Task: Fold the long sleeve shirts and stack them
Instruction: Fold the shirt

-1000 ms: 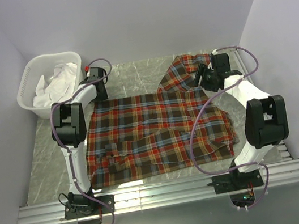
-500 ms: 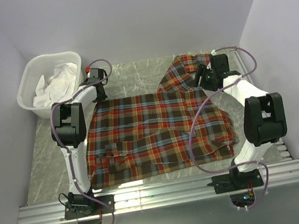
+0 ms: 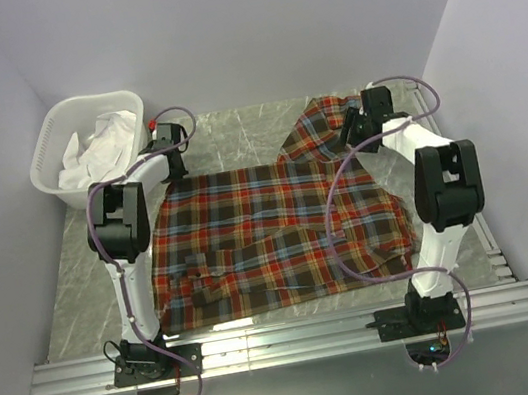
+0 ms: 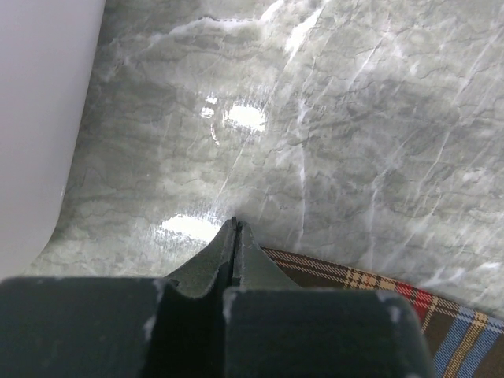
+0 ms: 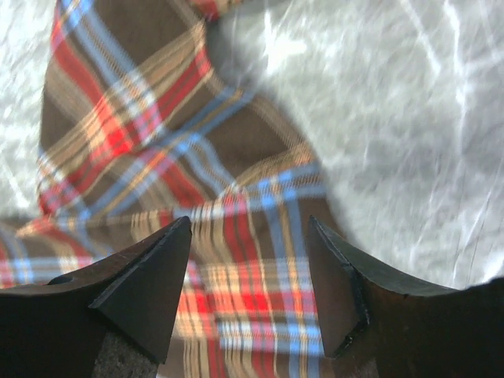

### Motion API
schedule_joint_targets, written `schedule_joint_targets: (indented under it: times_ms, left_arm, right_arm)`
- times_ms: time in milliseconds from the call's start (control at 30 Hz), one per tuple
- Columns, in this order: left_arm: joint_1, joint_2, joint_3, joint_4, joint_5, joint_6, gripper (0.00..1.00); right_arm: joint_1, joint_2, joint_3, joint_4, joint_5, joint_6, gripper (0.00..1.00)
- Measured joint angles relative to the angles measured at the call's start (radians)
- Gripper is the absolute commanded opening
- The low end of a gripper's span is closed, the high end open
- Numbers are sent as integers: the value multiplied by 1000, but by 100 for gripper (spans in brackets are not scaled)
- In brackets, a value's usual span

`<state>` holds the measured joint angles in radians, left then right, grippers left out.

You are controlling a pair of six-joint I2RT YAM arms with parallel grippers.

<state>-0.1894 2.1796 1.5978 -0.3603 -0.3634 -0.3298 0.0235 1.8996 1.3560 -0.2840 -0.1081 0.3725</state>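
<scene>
**Item 1: plaid shirt** [image 3: 269, 227]. It lies spread flat in the middle of the surface [image 3: 234, 137], body open. One sleeve is folded across the near half and the other sleeve [image 3: 318, 126] is thrown up toward the far right corner. It is the only shirt of this kind I can see, and no stack has been started.

**Item 2: left hand** [image 4: 236, 227]. It sits at the shirt's far left corner with its jaws pressed fully together, tips down on the marble. The plaid hem runs off to the right from just under the tips. I cannot tell whether any cloth is pinched between them.

**Item 3: right hand** [image 5: 248, 236]. Its jaws stand wide, poised over the far right sleeve with plaid showing between the fingers. It holds nothing.

**Item 4: white basket** [image 3: 44, 143]. It stands at the far left, just beyond the left hand, with white cloths [image 3: 99, 149] in it.

**Step in hand, as I judge it:** take both far points of the shirt for the first fold.

**Handling notes:**
- I would bring the right hand low enough to gather the sleeve cloth before closing it.
- I would confirm the left pinch with a small lift, and regrip deeper past the hem if the corner stays down.
- I would raise both hands together and evenly, so the flannel does not skew or drag the near sleeve out of place.
</scene>
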Motion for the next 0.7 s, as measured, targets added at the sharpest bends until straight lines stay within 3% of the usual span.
schedule_joint_targets:
  times_ms: [367,700]
  left_arm:
    - [2,-5,-6,-3,0,0,1]
    - [5,-8,-12,-1,1,-1,1]
  right_arm:
    - [2,190,211,-131,92,3,61]
    - [14,275,301,-233,108,-18,61]
